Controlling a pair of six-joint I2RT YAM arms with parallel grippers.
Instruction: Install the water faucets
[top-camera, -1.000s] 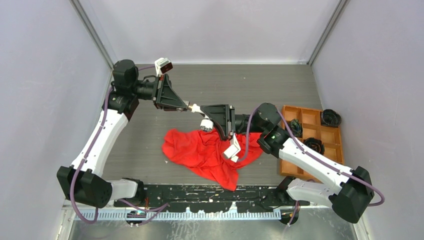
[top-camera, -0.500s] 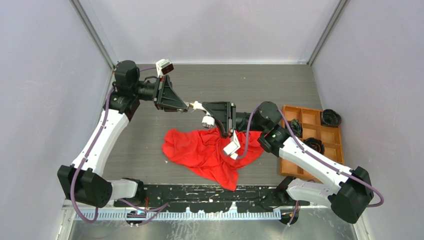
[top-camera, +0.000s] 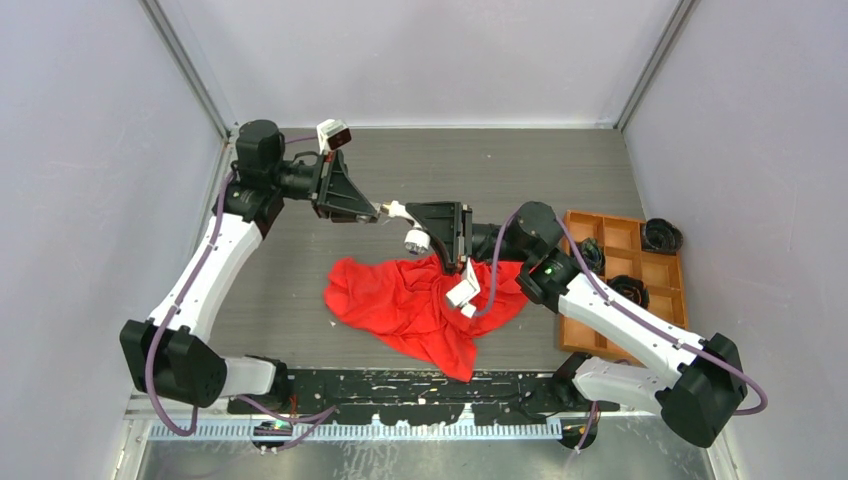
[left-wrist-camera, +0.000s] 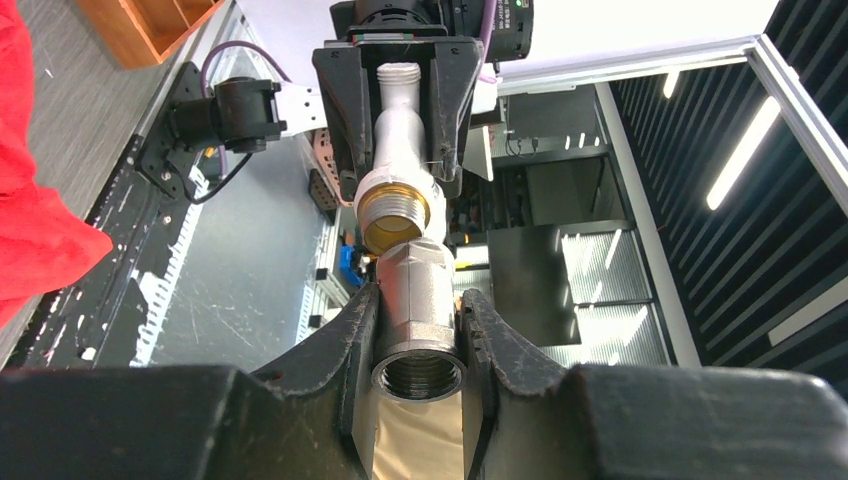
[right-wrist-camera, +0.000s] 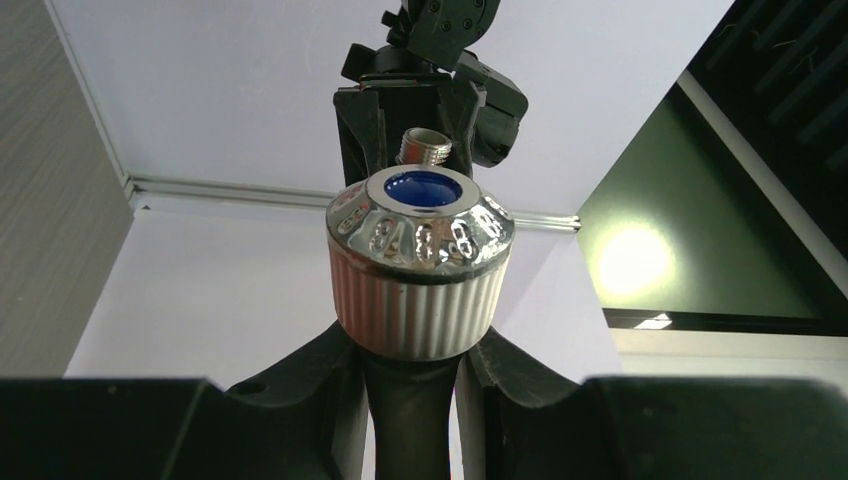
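Gripping the grey fitting (left-wrist-camera: 418, 325) tight in the left gripper (left-wrist-camera: 418, 300), both fingers pressed flat against its sides, open threaded mouth facing back at the wrist cam. Straight ahead of those fingertips: the tap (left-wrist-camera: 398, 130), pinched just as firmly by the right gripper (left-wrist-camera: 400, 170), brassy thread (left-wrist-camera: 400, 212) aimed right at the far end of the fitting. Looks nose to nose and roughly lined up, tap end sitting a touch to one side; honestly can't tell if touching or screwed in at all. Same story flipped from the right wrist cam: clenched around the tap body just under the round knob (right-wrist-camera: 420, 265), blue mark (right-wrist-camera: 423, 187) showing on the cap, and beyond the knob a bit of grey threaded metal sitting between the left gripper's black fingers. From above, both pieces held up off the table (top-camera: 520, 170), meeting in mid-air between the two grippers, knob sticking out on the near side of the right gripper. Under and nearer than that gripper, a crumpled red cloth (top-camera: 410, 310); well off to its right, an orange tray (top-camera: 622, 236).
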